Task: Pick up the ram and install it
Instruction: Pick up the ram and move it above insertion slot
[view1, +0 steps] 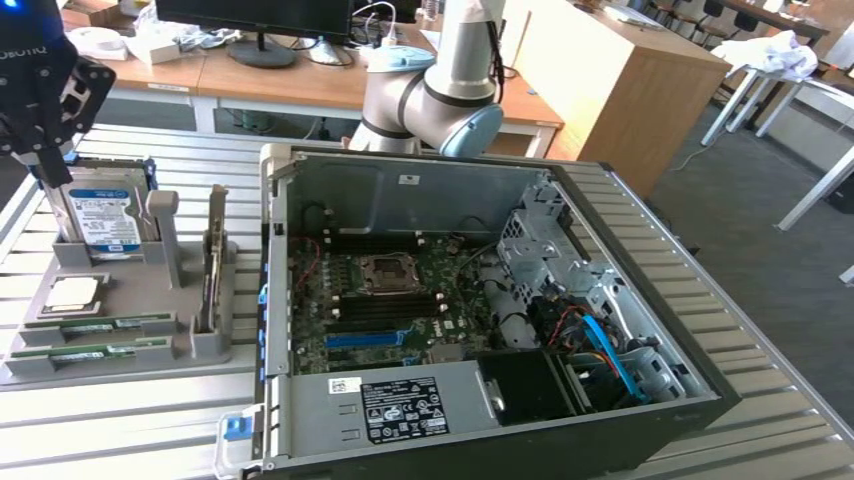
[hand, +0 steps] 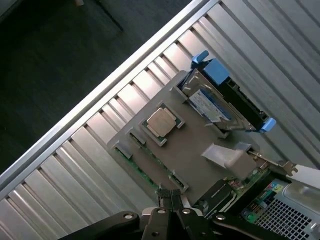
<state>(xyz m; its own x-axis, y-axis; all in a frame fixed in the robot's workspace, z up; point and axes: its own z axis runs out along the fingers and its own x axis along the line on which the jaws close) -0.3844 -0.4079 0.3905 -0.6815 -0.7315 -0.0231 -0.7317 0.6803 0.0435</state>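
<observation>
Pincer (view1: 56, 175), clenched empty, hovers upper left above the tray (view1: 123, 290) (ram (view1: 107, 323) untouched): approach step, a grasp needs it opened.

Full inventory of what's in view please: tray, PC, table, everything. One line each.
table: 1, silver, slatted, under everything
parts tray: 1, grey, on the table, exterior view's left
ram sticks: 2, green, upright in slots at the tray's front edge
hard drive: 1, silver, blue-and-white label, upright at the tray's back
processor chip: 1, silver, flat in a tray recess
expansion card: 1, green, silver bracket, upright on the tray beside the case
computer case: 1, black and silver, open, table centre
motherboard: 1, green, inside the case
robot arm: 1, silver and pale blue, behind the case
gripper: 1, black, shut, above the tray
</observation>
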